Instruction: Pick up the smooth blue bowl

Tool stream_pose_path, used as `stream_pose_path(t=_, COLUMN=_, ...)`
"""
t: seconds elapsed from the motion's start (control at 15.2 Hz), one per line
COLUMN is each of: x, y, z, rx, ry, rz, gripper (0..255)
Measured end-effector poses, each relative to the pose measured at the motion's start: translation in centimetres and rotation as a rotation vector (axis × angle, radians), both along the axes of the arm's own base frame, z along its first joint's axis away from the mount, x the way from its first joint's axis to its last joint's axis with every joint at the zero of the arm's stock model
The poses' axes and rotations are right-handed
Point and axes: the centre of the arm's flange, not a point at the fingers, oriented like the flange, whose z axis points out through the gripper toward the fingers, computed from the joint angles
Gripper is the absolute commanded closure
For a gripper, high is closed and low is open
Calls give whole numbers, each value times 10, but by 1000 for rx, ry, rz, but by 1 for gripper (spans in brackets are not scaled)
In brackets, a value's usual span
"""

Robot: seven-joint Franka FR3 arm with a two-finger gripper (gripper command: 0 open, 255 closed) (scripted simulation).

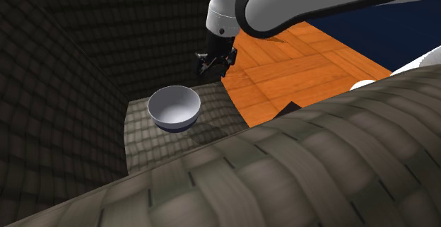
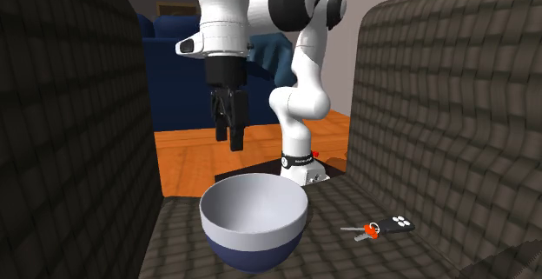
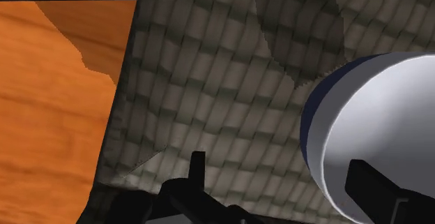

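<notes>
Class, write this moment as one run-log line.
bowl: upright on woven surface, untouched | gripper: open, empty, raised beside it | stage: pre-grasp

There is one bowl point(image 2: 254, 221), white inside and dark blue outside, and one small bunch of keys point(image 2: 363, 232) with one black fob point(image 2: 399, 224) attached. There is one white arm point(image 2: 300, 103), which carries one black end effector point(image 2: 231, 145) with two fingers point(image 3: 197, 170). One woven seat point(image 2: 330, 255) lies between two tall woven sides point(image 2: 69, 103), and one dark blue sofa point(image 2: 178, 77) stands on one orange wooden floor point(image 1: 297, 70).
</notes>
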Motion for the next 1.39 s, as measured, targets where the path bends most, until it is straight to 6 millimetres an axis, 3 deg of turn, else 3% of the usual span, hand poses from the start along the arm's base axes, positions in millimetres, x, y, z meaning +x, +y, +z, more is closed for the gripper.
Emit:
stream_pose_path(t=0.33, x=10, y=50, z=-24, rx=11, ry=12, rz=10, gripper=0)
stream_pose_path(t=0.79, x=12, y=56, z=-61, rx=13, ry=14, rz=10, gripper=0)
stream_pose_path(t=0.86, x=12, y=56, z=-64, rx=13, ry=14, rz=10, gripper=255)
stream_pose_path(t=1.39, x=12, y=56, z=-65, rx=15, ry=11, rz=10, gripper=255)
